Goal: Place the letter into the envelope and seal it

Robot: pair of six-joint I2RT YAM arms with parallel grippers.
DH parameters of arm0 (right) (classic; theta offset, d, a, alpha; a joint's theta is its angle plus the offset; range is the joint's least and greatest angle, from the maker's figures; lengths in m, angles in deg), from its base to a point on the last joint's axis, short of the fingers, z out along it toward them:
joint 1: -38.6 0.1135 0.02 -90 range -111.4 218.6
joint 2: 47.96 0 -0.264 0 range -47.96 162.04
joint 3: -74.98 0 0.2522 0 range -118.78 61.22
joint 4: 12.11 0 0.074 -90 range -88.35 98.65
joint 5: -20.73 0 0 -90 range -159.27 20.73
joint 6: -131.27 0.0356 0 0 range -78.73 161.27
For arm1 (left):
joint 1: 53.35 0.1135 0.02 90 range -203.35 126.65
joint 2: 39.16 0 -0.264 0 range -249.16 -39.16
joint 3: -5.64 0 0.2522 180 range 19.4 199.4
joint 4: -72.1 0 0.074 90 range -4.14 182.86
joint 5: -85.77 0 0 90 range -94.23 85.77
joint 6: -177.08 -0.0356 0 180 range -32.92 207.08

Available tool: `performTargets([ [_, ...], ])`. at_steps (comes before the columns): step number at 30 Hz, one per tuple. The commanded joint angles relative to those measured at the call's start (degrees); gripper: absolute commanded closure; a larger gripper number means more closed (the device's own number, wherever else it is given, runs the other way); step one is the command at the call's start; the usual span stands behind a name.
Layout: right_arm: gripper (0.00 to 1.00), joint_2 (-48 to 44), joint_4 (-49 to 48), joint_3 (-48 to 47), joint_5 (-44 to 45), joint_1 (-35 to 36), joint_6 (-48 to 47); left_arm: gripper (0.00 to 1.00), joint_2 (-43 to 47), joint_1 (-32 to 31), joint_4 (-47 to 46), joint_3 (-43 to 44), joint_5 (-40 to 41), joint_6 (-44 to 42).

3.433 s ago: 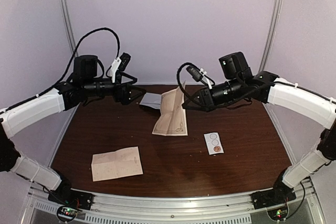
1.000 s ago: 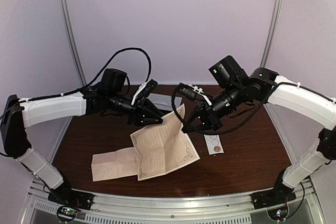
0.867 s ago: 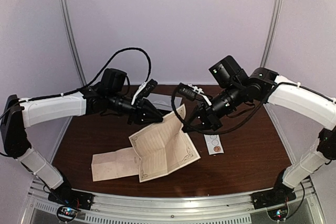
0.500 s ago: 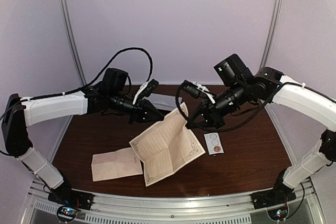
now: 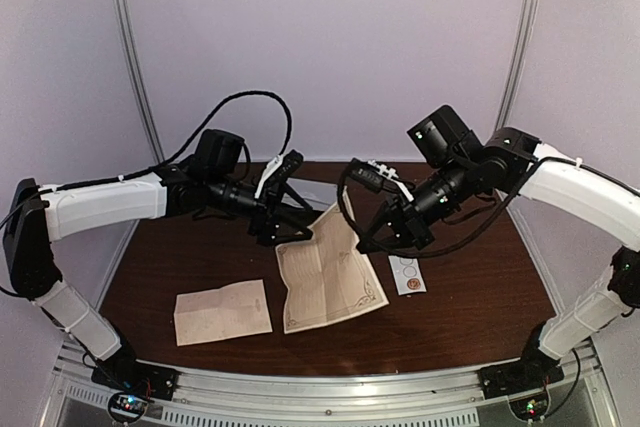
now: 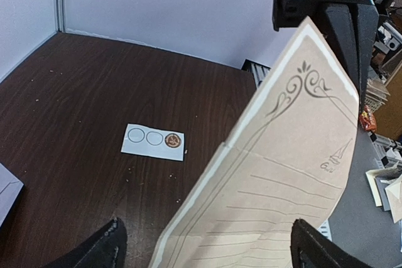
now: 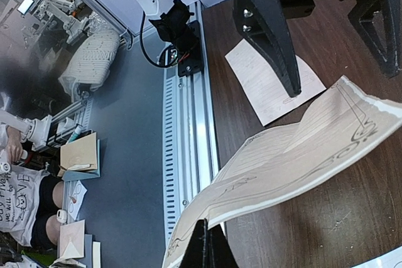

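The letter (image 5: 330, 272), a cream sheet with an ornate border, hangs tilted between the two arms. My right gripper (image 5: 363, 240) is shut on its right edge, and the pinch shows in the right wrist view (image 7: 210, 246). My left gripper (image 5: 295, 230) is open. Its fingers (image 6: 108, 250) stand wide apart on either side of the letter's (image 6: 289, 180) near edge without pinching it. The pale grey-white envelope (image 5: 313, 195) lies at the back of the table behind the left gripper. Only a corner of it (image 6: 5, 191) shows in the left wrist view.
A folded cream sheet (image 5: 222, 312) lies flat at the front left; it also shows in the right wrist view (image 7: 276, 83). A small white sticker strip (image 5: 405, 274) with circles lies right of the letter, also in the left wrist view (image 6: 154, 140). Metal rail (image 5: 320, 387) along the front edge.
The letter has come forward from the back of the table. In the last half second it swung right and now hangs narrower under the right gripper. Both arms shifted slightly.
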Motion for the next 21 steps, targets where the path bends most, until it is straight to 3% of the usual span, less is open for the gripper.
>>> performTargets([
  [1,1.0,1.6,2.9,-2.5,-3.0,0.8,-2.1,0.06,1.2,-0.3,-1.3,1.4,3.3,-0.6],
  [5,1.0,2.4,3.4,-2.8,-3.7,2.0,-2.5,0.02,1.7,-0.3,-1.9,0.9,4.2,-0.6],
  [14,1.0,2.9,3.8,-3.9,-3.7,2.4,-3.1,0.03,0.7,-1.1,1.7,2.0,-8.8,-3.5],
  [17,1.0,3.0,3.8,-4.1,-3.4,2.4,-3.2,0.07,0.5,-1.8,3.9,2.8,-9.5,-4.9],
  [21,1.0,3.0,3.7,-4.5,-3.4,2.4,-3.3,0.23,-0.9,-2.3,6.7,4.0,-10.0,-6.0],
])
